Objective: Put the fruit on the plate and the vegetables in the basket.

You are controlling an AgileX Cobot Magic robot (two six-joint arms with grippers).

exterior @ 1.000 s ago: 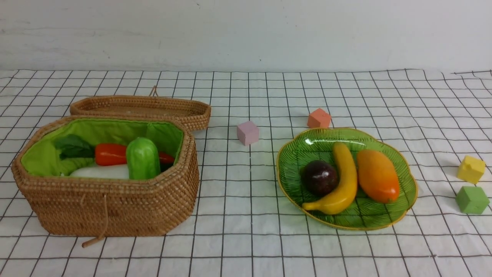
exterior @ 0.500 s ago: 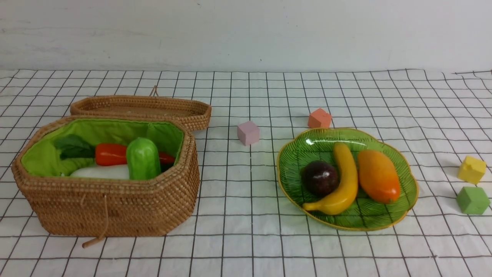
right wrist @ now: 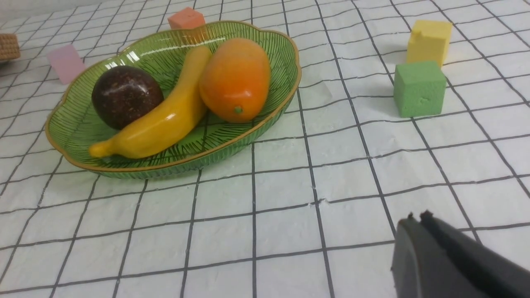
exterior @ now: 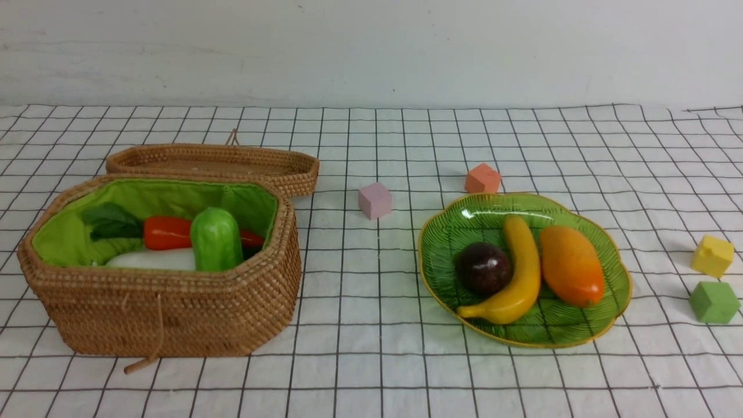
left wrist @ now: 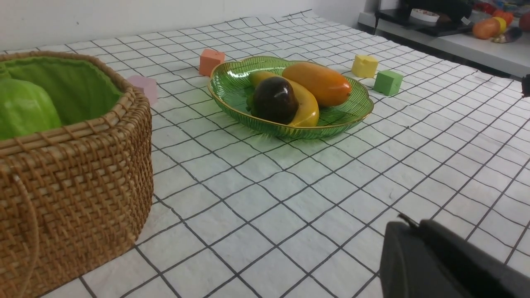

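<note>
Checked cloth [exterior: 371,278] and plate [exterior: 615,302] show no readable writing.

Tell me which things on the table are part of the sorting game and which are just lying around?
Part of the job:
- banana, mangosteen and mango, on the plate
- carrot, radish and gourd, in the basket

Just lying about:
- pink cube
- orange cube
- yellow cube
- green cube
- basket lid
</note>
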